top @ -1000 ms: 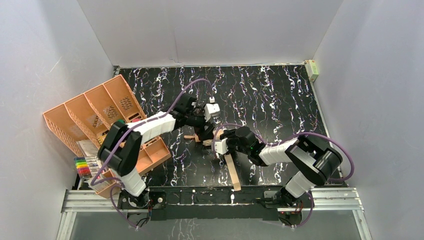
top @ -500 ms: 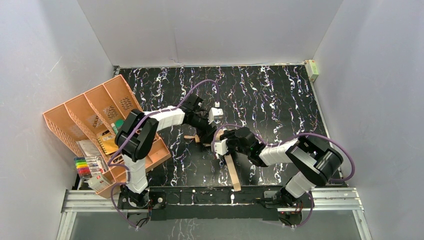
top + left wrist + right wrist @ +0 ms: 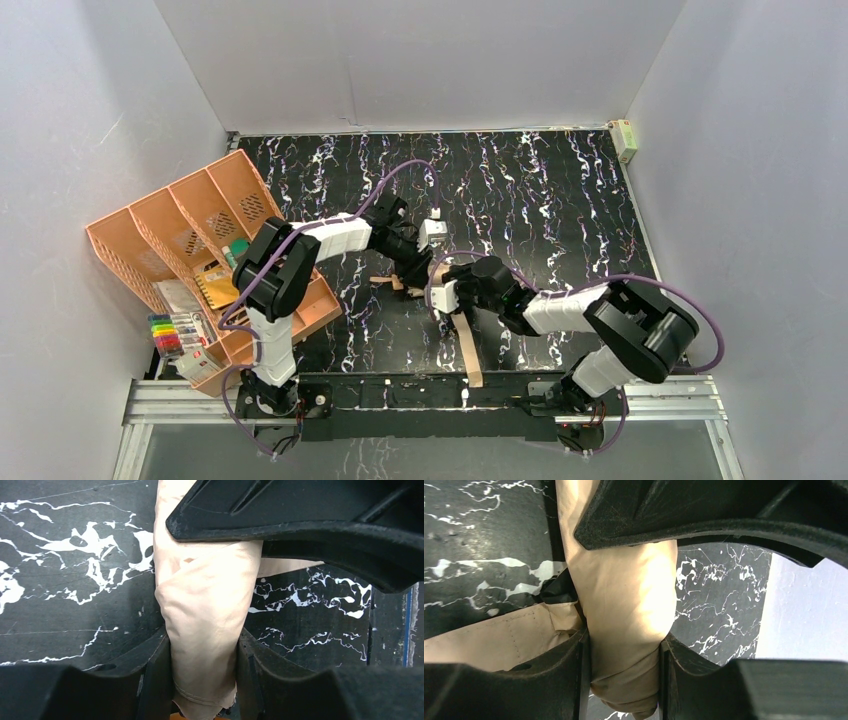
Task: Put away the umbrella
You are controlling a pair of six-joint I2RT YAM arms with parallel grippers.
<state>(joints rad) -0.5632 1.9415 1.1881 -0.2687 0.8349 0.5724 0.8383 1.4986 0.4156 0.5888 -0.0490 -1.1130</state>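
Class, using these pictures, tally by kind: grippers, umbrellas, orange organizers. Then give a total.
grippers: 2 (left gripper, right gripper)
umbrella: 1
orange organizer: 1
total: 4

The top external view is bright and evenly lit from above: the white walls (image 3: 420, 60) carry only faint gradients, the arms cast short, soft shadows on the black table (image 3: 560, 200), and detail is sharp edge to edge without glare. In both wrist views the fingers (image 3: 150, 690) at the upper and lower frame edges are dark, underexposed and slightly soft. The umbrella (image 3: 205, 610) cloth at frame centre is well exposed, with a bright patch right of centre in the right wrist view.
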